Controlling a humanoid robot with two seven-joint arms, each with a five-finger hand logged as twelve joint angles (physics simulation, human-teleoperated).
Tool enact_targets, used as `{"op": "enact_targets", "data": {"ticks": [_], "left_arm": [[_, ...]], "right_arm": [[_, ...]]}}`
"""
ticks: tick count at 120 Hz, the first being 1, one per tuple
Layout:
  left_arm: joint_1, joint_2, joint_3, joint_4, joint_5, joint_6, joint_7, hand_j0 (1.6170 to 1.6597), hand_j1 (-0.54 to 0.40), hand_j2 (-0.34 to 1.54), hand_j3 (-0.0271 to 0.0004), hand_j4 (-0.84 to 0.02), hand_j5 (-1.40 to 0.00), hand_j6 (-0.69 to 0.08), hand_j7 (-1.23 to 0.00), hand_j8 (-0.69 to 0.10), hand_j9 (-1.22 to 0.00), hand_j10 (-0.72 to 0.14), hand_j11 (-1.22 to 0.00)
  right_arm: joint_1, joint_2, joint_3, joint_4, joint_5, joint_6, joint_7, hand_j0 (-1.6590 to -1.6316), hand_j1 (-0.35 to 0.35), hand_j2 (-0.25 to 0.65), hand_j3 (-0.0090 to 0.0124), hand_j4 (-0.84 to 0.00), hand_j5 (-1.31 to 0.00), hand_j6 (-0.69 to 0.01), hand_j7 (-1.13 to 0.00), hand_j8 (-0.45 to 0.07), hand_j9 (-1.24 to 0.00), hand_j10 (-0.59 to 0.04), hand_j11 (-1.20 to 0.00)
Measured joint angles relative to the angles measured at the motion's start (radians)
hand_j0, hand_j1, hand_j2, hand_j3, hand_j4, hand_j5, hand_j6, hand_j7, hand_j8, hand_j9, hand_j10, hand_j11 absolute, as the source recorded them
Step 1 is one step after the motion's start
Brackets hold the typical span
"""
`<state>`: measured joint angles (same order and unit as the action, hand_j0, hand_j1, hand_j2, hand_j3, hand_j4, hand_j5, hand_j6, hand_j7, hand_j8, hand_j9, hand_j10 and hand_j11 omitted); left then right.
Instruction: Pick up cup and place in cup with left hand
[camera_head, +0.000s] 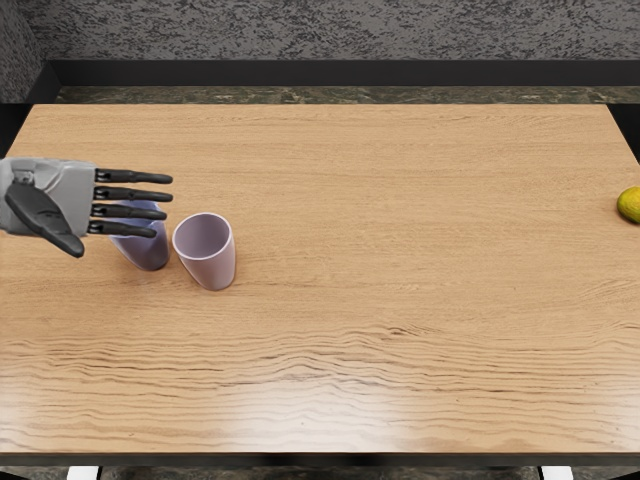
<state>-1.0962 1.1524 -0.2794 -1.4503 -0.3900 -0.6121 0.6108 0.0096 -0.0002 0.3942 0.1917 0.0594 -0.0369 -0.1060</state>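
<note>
My left hand (130, 203) comes in from the left edge with its fingers spread and straight, holding nothing. Under those fingers stands a bluish-purple cup (150, 252), its upper part largely hidden by them. Just to its right is a pinkish-purple cup (214, 268), upright, with its opening in view and nothing visible inside. The two cups stand side by side, very close together; whether they touch I cannot tell.
A yellow fruit-like object (630, 205) lies at the right side, cut off by the picture's edge. The wooden table (400, 380) has its front edge near the bottom of the view, and a dark ledge and grey wall are behind it.
</note>
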Motion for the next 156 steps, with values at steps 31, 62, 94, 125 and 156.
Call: {"op": "enact_targets", "data": {"ticks": [31, 62, 94, 125, 156], "left_arm": [[-0.051, -0.013, 0.0, -0.025, -0.021, 0.0, 0.0, 1.658, 0.348, 0.0, 0.0, 0.003, 0.0, 0.003, 0.0, 0.003, 0.0, 0.002, 0.0], [-0.197, -0.236, -0.008, 0.04, 0.212, 0.0, 0.0, 1.6581, 0.349, 0.0, 0.0, 0.002, 0.0, 0.002, 0.0, 0.002, 0.0, 0.001, 0.0], [-0.228, -0.338, -0.001, 0.035, 0.773, 0.003, 0.0, 1.6581, 0.349, 0.0, 0.0, -0.001, 0.0, -0.001, 0.0, -0.001, 0.0, -0.001, 0.0], [-0.251, -0.465, 0.091, -0.012, 1.057, 0.133, 0.0, 1.6581, 0.349, 0.0, 0.0, -0.002, 0.0, -0.003, 0.0, -0.002, 0.0, -0.002, 0.0], [-0.274, -0.529, 0.199, -0.047, 1.142, 0.281, 0.0, 1.6581, 0.349, 0.0, 0.0, -0.003, 0.0, -0.003, 0.0, -0.003, 0.0, -0.002, 0.0]], "right_arm": [[0.007, 0.0, -0.001, 0.0, -0.008, 0.001, 0.0, -1.658, -0.312, -0.006, 0.0, -0.031, -0.04, -0.031, -0.04, -0.031, -0.04, -0.031, -0.04], [0.007, 0.0, -0.001, 0.0, -0.009, 0.002, -0.001, -1.6581, -0.312, -0.006, 0.0, -0.031, -0.04, -0.031, -0.04, -0.031, -0.04, -0.031, -0.04], [0.011, 0.0, -0.001, 0.0, -0.009, 0.003, -0.001, -1.6581, -0.312, -0.006, 0.0, -0.031, -0.04, -0.031, -0.04, -0.031, -0.04, -0.031, -0.04], [0.015, 0.0, -0.001, 0.0, -0.009, 0.003, -0.001, -1.6581, -0.312, -0.006, 0.0, -0.031, -0.04, -0.031, -0.04, -0.031, -0.04, -0.031, -0.04], [0.015, 0.0, -0.001, 0.0, -0.009, 0.004, -0.001, -1.6581, -0.312, -0.006, 0.0, -0.031, -0.04, -0.031, -0.04, -0.031, -0.04, -0.031, -0.04]]}}
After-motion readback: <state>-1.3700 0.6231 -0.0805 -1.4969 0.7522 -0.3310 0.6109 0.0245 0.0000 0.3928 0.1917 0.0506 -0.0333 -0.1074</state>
